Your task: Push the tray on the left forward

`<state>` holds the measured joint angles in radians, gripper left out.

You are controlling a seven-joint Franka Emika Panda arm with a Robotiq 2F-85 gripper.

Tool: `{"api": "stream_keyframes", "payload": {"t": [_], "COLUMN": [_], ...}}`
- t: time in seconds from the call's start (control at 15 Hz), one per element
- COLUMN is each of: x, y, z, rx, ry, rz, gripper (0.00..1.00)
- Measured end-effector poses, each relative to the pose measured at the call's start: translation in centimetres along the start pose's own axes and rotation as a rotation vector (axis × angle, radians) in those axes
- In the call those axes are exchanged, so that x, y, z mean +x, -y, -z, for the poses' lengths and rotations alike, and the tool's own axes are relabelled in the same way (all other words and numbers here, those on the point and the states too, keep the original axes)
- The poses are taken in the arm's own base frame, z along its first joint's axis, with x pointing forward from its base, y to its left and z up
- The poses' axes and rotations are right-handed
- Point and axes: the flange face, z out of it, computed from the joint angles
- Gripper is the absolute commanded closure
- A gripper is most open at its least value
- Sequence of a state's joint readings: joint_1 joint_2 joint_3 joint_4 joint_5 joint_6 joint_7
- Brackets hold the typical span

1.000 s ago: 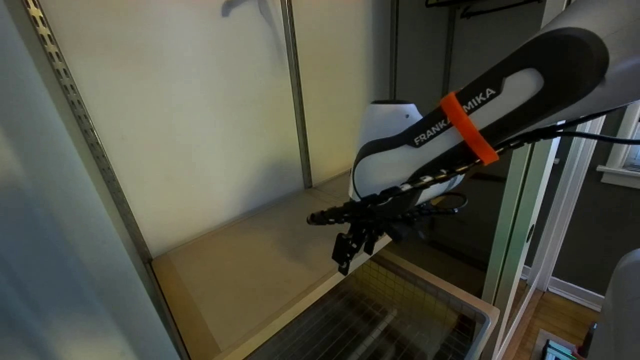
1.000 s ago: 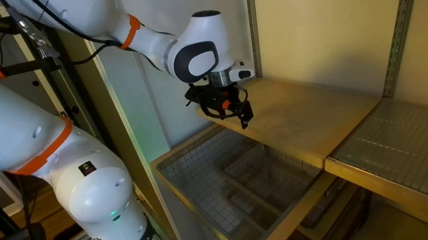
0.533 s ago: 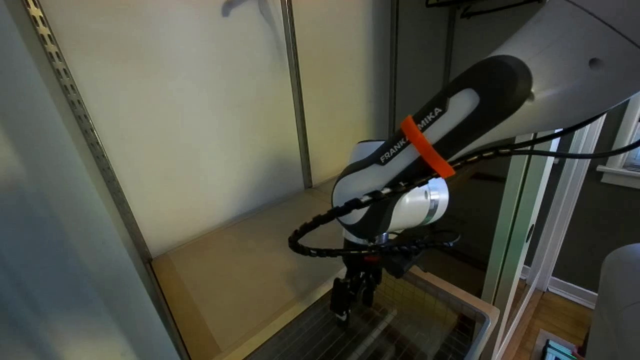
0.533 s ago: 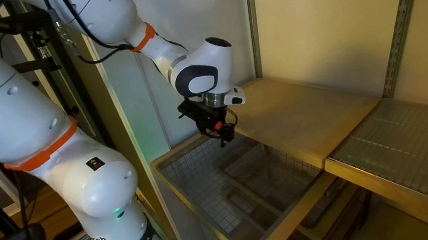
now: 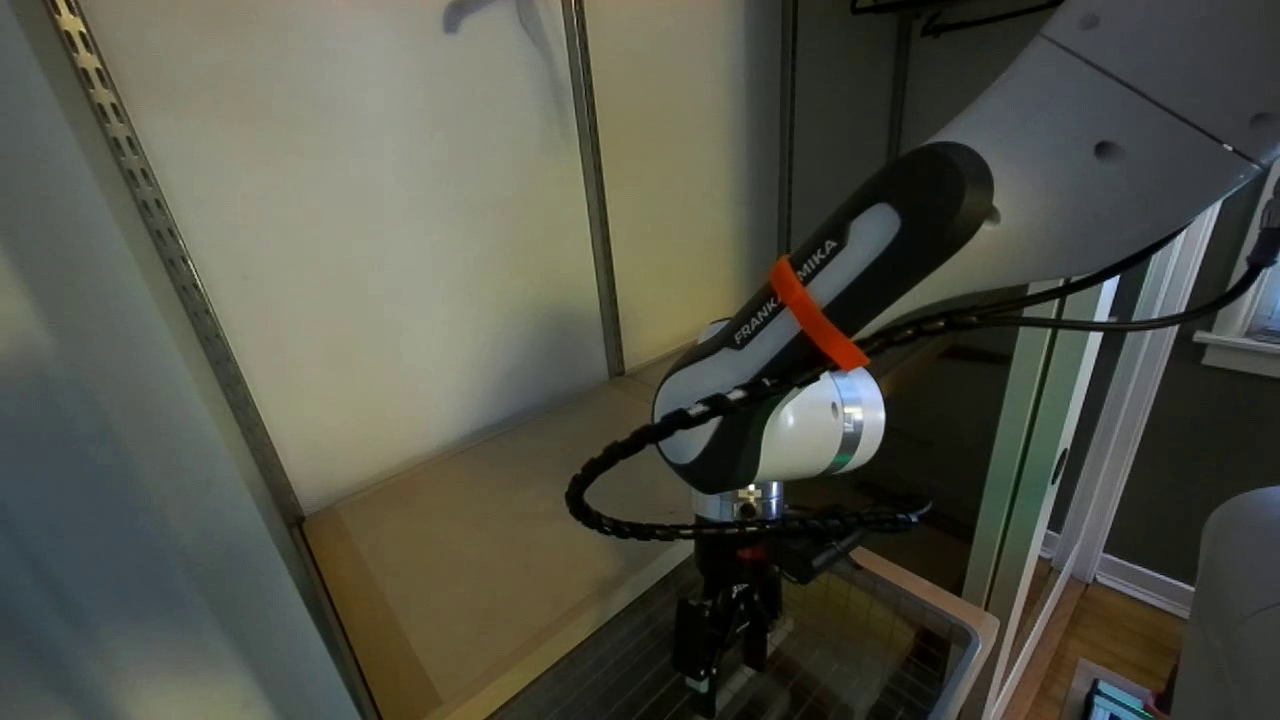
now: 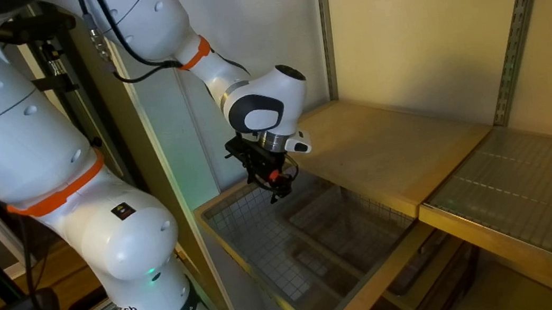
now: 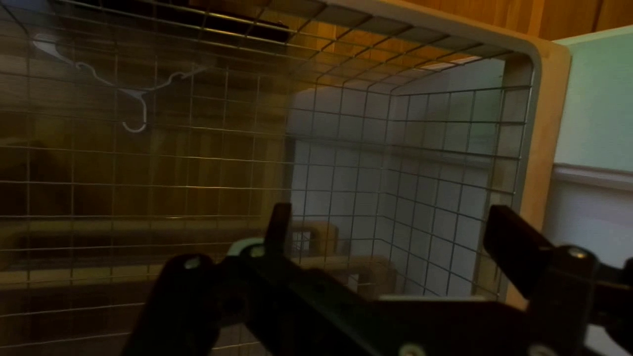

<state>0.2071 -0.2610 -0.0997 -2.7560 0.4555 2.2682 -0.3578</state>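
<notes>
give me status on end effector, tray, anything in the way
End effector open. Wire tray beneath it, jutting out past wooden shelf. Possible obstacle: hanger in wrist view, exact place unclear.

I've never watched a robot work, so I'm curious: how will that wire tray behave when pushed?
The wire tray should be fairly stiff, framed by its wooden rim. Open mesh suggests low weight for its size. It would likely slide rather than tip, jutting drawer-like from under the shelf.
</notes>
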Motion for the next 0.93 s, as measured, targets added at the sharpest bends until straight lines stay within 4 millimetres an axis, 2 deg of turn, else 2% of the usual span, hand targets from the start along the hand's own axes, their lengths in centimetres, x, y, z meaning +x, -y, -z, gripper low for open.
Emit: {"api": "stream_keyframes", "payload": {"t": [0.73,0.93], "x": [0.1,0.1], "y": [-0.1,-1.3], "z": [0.1,0.5], "rx": [-0.010,-0.092], "ry": [-0.001,0.010], "rz": [0.005,0.009], "gripper": [0.00,0.00]}}
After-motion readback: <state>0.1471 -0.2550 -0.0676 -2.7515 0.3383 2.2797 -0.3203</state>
